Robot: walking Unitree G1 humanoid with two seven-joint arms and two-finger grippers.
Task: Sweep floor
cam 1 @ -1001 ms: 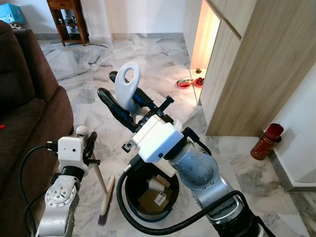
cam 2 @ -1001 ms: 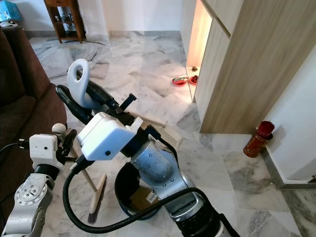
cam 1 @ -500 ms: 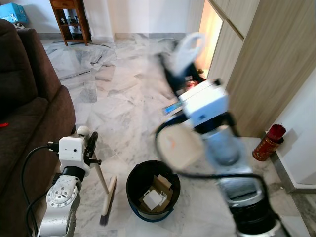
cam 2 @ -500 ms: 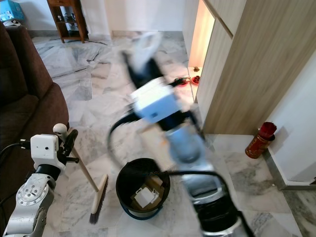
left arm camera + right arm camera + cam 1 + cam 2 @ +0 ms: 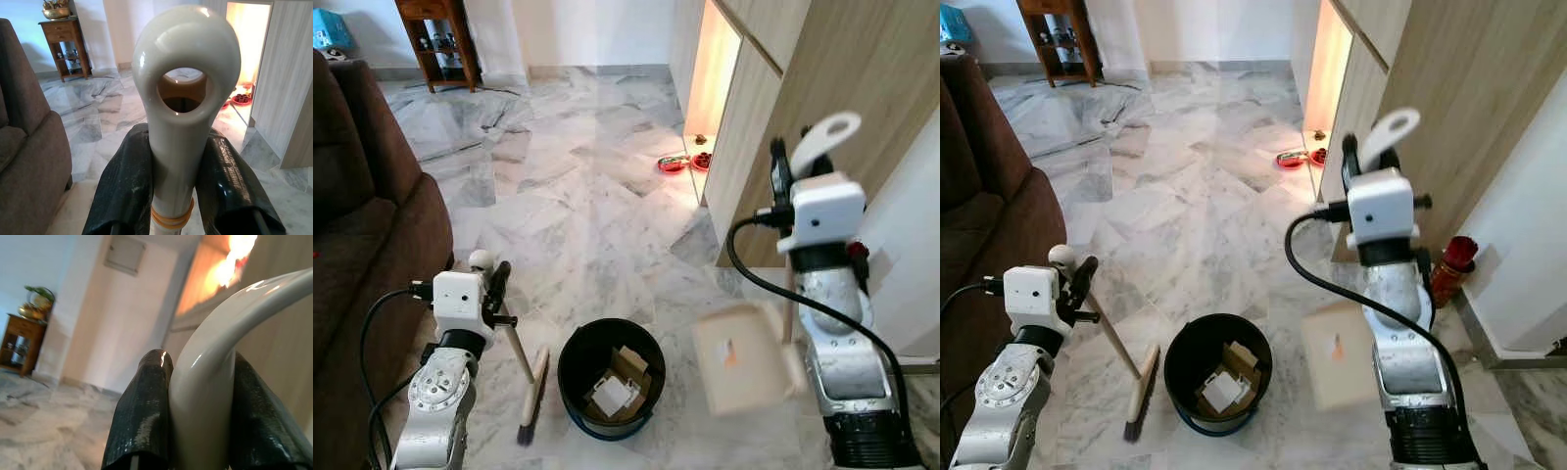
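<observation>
My left gripper (image 5: 495, 286) is shut on the wooden broom handle (image 5: 514, 345) just below its white end (image 5: 183, 83). The broom head (image 5: 533, 390) rests on the marble floor beside a black bin (image 5: 570, 364) that holds cardboard and paper scraps (image 5: 612, 384). To the right, my right gripper (image 5: 1366, 162) is raised and shut on the dustpan's white loop handle (image 5: 1391, 129). The beige dustpan (image 5: 744, 357) hangs blurred below it, to the right of the bin. In the right wrist view, black fingers (image 5: 144, 411) clamp that white handle (image 5: 203, 382).
A brown sofa (image 5: 357, 225) fills the left side. A wooden cabinet wall (image 5: 822, 69) stands at the right, with a red canister (image 5: 1447, 266) on the floor by it. Red bowls (image 5: 685, 162) lie near the lit niche. A wooden side table (image 5: 435, 39) stands far back.
My right arm has swung from above the bin down and over to the right, carrying the dustpan with it. The left arm and broom have barely moved.
</observation>
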